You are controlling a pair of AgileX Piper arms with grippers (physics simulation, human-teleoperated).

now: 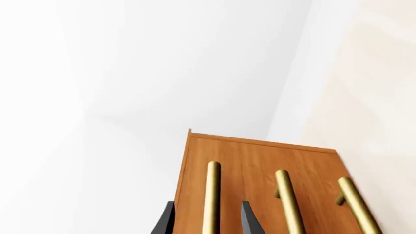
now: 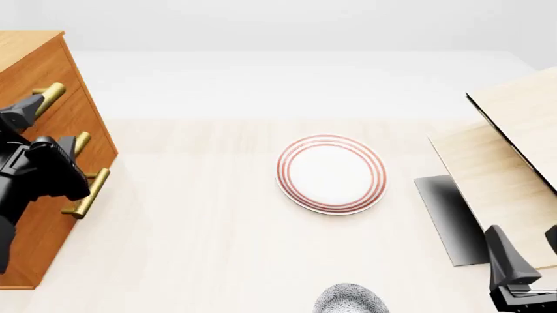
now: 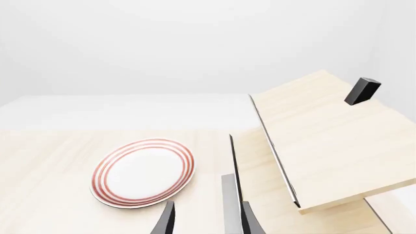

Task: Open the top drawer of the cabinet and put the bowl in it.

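Left gripper (image 1: pixel 206 222), jaws parted around the orange-brown wooden cabinet's (image 2: pixel 39 78) top brass bar handle (image 1: pixel 211 200), should clamp squarely, then pull straight.

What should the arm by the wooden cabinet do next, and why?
Probably close the left gripper on the top drawer's brass handle and pull. In the left wrist view the handle lies between its open fingers, and all the drawers of the cabinet look shut, so the bowl cannot go in yet.

speckled bowl (image 2: pixel 351 299) near table edge; cabinet (image 2: pixel 39 124) drawers shut.
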